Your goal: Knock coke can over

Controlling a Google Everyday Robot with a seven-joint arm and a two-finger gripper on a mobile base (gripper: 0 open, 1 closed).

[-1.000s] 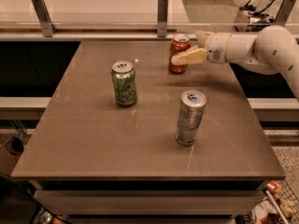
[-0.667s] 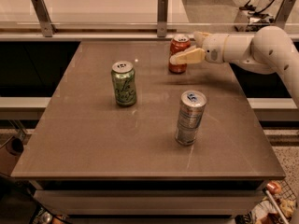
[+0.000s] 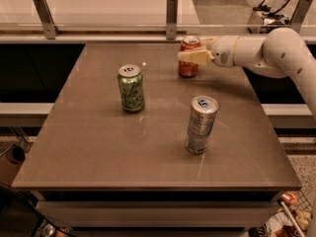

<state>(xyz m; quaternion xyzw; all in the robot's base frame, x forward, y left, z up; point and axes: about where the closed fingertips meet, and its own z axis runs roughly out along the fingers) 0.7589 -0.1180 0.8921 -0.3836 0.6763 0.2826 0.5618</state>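
Note:
The coke can (image 3: 188, 68) is red-orange with a silver top and stands upright at the far side of the brown table (image 3: 98, 147), right of centre. My gripper (image 3: 184, 56) reaches in from the right on a white arm (image 3: 276, 51). It sits at the can's upper half, crossing in front of it and hiding part of its label. It looks to be touching the can.
A green can (image 3: 131, 88) stands upright left of centre. A taller slim silver can (image 3: 201, 124) stands nearer the front, right of centre. A glass rail with metal posts (image 3: 171, 16) runs behind the table's far edge.
My gripper has shifted slightly left across the coke can's front. The coke can still stands upright in the same place. The other cans have not moved.

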